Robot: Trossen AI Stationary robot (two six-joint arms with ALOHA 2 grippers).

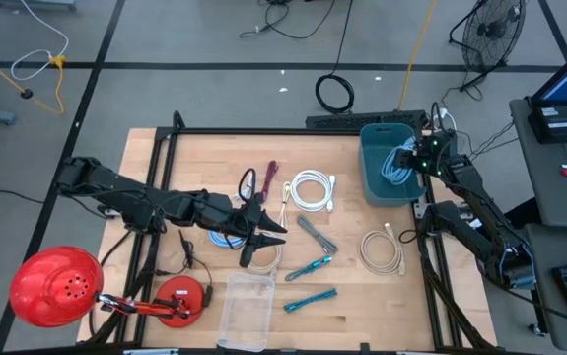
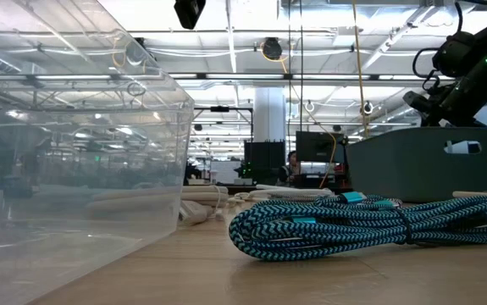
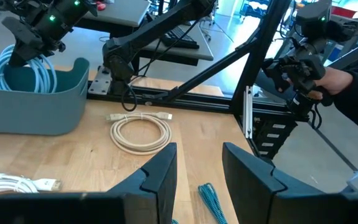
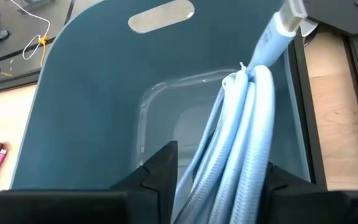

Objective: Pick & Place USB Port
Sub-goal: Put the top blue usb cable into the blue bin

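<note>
Right pincer [image 4: 219, 171] clamped on limp, light blue cable coil [image 4: 241, 124] over teal bin [image 1: 387, 173]; best gripped mid-bundle; left pincer [image 3: 197, 168] parted, empty

Left claw [image 1: 263, 235] raised over worktop middle, fingers apart, empty. Right claw [image 1: 408, 158] raised at far right, fingers clamping a cable.

No legible text, label, brand or number on anything here.
</note>
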